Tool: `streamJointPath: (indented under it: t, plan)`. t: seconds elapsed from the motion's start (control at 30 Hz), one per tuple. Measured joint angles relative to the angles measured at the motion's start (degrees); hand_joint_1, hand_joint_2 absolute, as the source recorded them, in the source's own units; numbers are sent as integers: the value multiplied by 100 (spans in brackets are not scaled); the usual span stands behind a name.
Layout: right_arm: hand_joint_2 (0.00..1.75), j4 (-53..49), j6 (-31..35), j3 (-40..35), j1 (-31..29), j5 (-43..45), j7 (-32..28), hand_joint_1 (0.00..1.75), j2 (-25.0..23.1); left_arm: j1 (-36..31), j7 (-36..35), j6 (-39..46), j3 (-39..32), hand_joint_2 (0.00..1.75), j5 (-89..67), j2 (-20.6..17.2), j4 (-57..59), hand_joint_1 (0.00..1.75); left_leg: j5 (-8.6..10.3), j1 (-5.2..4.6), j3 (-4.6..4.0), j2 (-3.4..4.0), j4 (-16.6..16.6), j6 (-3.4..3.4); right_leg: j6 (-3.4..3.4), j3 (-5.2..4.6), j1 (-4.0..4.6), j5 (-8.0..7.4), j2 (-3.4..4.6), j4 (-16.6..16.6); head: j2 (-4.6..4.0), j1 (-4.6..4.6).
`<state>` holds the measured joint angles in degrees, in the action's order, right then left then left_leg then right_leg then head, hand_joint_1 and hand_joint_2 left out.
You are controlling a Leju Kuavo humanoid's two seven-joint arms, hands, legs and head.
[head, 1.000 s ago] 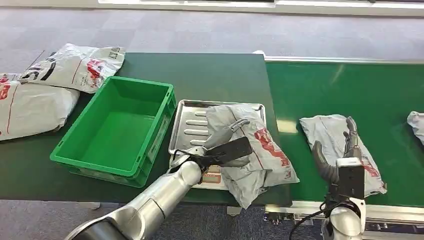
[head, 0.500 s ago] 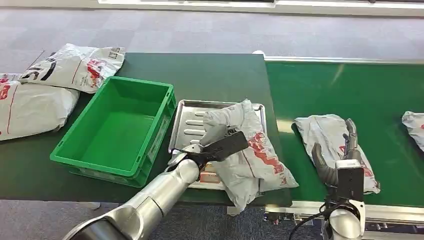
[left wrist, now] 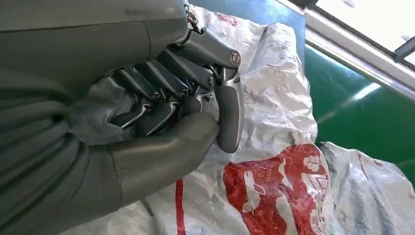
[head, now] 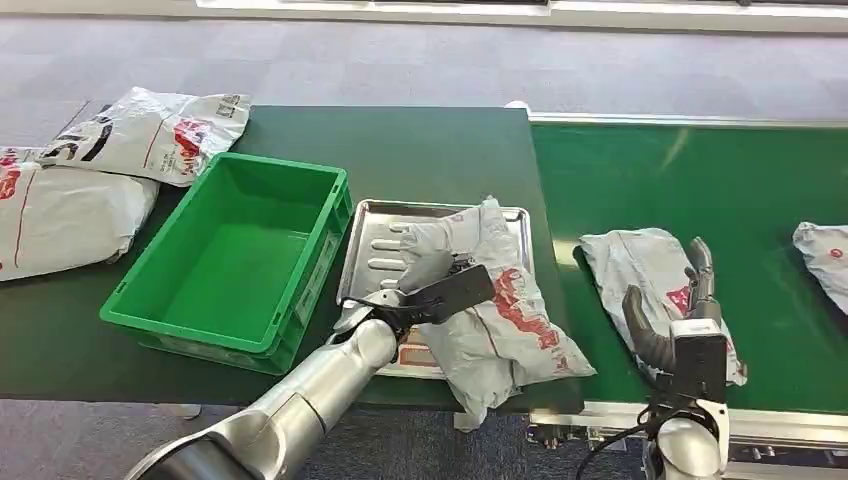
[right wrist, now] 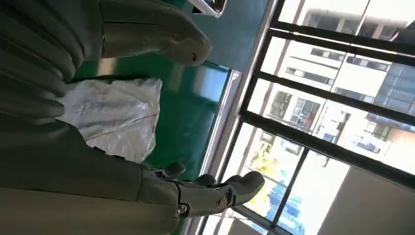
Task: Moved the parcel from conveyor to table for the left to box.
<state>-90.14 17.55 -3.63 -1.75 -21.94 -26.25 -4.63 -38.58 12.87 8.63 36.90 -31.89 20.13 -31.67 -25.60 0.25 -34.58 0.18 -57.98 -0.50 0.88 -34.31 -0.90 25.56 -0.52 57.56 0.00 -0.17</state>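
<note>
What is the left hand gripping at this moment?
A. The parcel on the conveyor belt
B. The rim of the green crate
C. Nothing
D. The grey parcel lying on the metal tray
D: the left hand has its fingers closed on a fold of the grey parcel, which lies on the metal tray.

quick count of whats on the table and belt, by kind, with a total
Grey parcels: 5 — two at the table's far left, one gripped by the left robot hand on the tray, two on the belt
Green crate: 1
Metal tray: 1
Total: 7
</note>
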Motion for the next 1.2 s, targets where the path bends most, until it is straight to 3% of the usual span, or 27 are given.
streamJointPath:
  t: [0.27,0.53,0.8,0.83,0.87,1.2]
  plan:
    - [175,0,-7,28,-26,-20,26,0,-7,-8,70,343,-284,175,26,-68,-174,175,1,0,0,0,0,-1,-1,-1,1,-1,1,1,0,0]
    - [175,-87,46,142,236,-15,11,0,-7,-67,-68,334,-1036,175,157,-549,-1791,175,3,6,-1,1,0,-4,-2,-4,4,-1,1,2,0,0]
    - [175,-306,131,240,545,35,-22,0,-7,-34,35,348,-1357,175,391,-747,-2804,175,1,4,-4,-1,0,-2,0,-3,2,1,-1,1,0,0]
    - [175,-321,131,245,564,35,-31,0,-7,-32,35,352,-1373,175,402,-761,-2853,166,1,4,-4,-1,0,-2,0,-3,3,1,-1,1,0,0]
    - [175,-330,131,249,574,35,-37,0,-7,-27,35,354,-1386,175,420,-772,-2894,0,2,4,-3,-1,0,-2,0,-3,3,1,-1,1,0,0]
    - [175,-358,94,251,625,52,-42,0,0,234,35,-966,-992,175,244,-649,-2774,0,2,4,-1,0,0,-3,-1,-3,2,0,0,1,0,0]
